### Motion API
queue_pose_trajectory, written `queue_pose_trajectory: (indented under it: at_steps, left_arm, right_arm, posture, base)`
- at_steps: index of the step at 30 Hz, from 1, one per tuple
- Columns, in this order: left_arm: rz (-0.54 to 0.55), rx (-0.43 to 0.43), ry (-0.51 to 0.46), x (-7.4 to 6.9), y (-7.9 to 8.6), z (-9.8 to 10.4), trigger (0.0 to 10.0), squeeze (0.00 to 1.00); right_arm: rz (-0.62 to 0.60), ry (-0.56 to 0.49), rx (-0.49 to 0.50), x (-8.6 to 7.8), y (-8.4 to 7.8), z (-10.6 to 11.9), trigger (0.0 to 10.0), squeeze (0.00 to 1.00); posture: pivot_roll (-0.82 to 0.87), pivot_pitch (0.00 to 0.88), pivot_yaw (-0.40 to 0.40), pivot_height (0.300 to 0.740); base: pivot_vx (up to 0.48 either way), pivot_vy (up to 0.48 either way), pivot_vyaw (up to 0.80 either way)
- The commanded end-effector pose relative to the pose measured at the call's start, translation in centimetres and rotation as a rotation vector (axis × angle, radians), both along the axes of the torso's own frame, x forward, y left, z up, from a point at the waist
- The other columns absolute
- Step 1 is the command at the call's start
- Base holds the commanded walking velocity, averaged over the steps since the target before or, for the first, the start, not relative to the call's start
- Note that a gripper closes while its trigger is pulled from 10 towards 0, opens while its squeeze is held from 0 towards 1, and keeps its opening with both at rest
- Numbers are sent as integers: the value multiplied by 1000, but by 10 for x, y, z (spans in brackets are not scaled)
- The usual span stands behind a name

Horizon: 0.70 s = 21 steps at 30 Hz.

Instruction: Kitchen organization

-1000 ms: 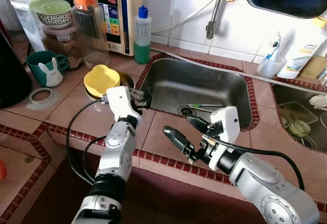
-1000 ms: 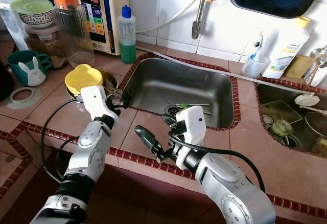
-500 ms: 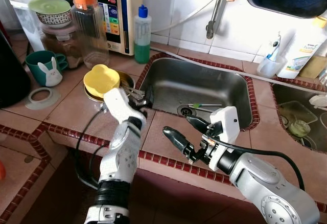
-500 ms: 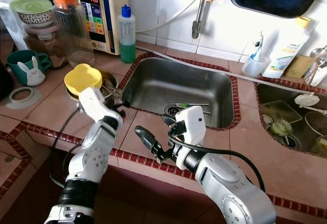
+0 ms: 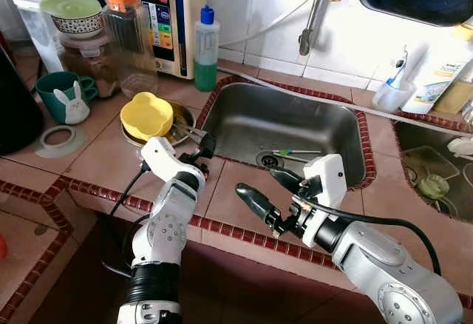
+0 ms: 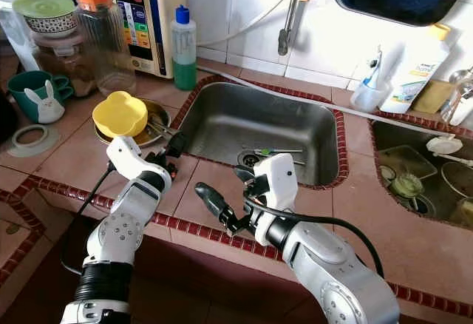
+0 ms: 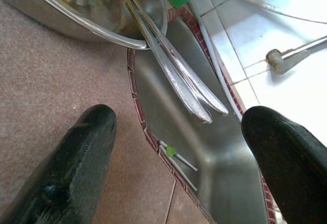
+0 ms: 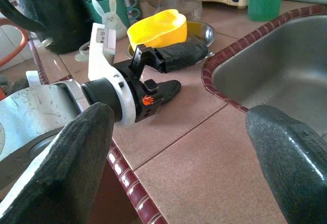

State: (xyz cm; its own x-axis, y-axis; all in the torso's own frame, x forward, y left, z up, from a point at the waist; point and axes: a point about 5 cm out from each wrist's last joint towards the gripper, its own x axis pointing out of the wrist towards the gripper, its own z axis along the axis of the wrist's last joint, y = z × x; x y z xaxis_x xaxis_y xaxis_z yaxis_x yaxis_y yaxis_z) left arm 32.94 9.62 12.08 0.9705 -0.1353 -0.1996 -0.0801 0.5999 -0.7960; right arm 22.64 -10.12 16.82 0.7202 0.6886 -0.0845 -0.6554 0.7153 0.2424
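The left gripper (image 5: 201,149), wide open, sits beside the spoons (image 7: 186,83) in the metal bowl (image 5: 177,120). A bump could tip the bowl into the sink (image 5: 288,128). The right gripper (image 5: 270,194) is wide open too.

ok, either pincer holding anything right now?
No. The left pincer is open near the spoon handles without touching them; the right pincer is open over the counter, empty.
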Motion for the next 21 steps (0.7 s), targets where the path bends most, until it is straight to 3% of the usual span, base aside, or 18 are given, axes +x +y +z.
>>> queue_pose_trajectory:
  at_steps: [1, 21]
  left_arm:
    - [-13, -83, 34, 1, -18, 0, 10000, 0]
    - [-41, -170, 10, 27, -29, -2, 10000, 0]
  right_arm:
    - [-5, -17, -6, -2, -1, 5, 10000, 0]
    - [-13, -25, -12, 1, -3, 7, 10000, 0]
  posture:
    - [-20, 27, -79, 740]
    - [-30, 28, -91, 740]
  base:
    - [0, 0, 0]
    - [0, 0, 0]
